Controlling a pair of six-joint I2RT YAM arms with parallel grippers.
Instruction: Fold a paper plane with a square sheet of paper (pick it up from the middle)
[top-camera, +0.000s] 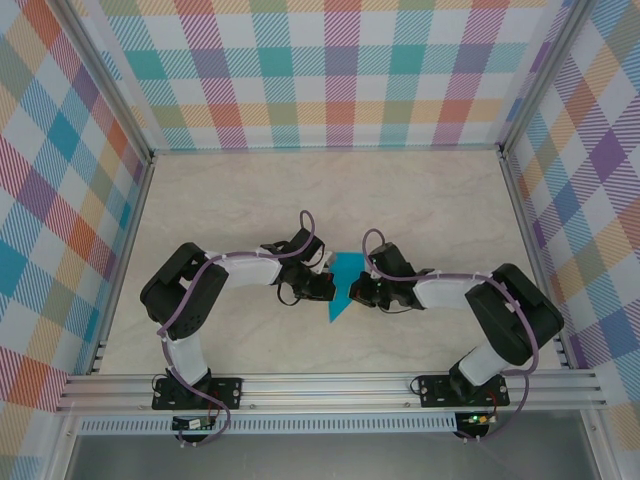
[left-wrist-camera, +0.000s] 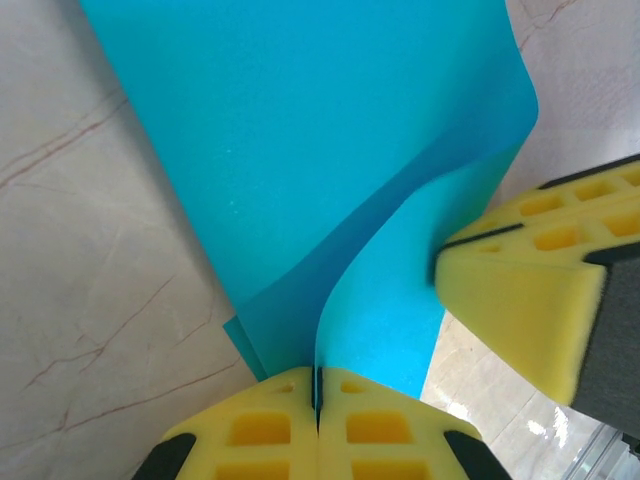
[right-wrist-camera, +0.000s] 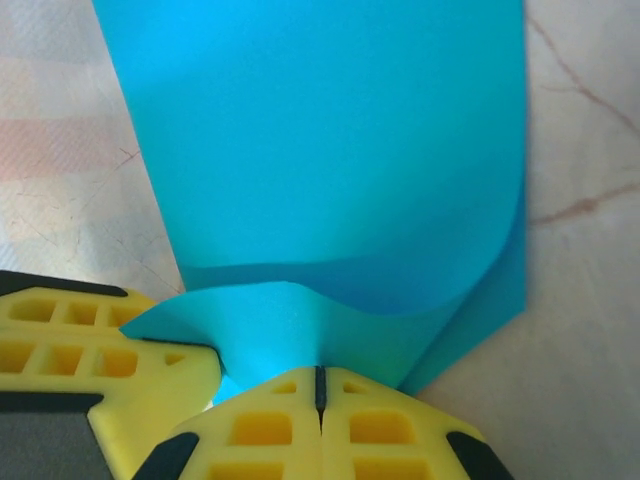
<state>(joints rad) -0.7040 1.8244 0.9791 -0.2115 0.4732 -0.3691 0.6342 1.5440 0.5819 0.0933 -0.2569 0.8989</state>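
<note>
While the folded square sheet of paper (top-camera: 345, 283) lies at the table's (top-camera: 220, 200) middle, long axis running near-to-far, the left gripper (left-wrist-camera: 317, 385) and right gripper (right-wrist-camera: 320, 385) flank it equally, the left clamped tight on a raised edge, the right shut and sliding along the fold.

Arms bent inward; left tool (left-wrist-camera: 317, 392), right tool (right-wrist-camera: 320, 388) facing, near, left clamped on square sheet of paper (top-camera: 345, 272), right shut and sliding along it.

Teal paper (top-camera: 342, 300) on marbled table (top-camera: 230, 200)
</note>
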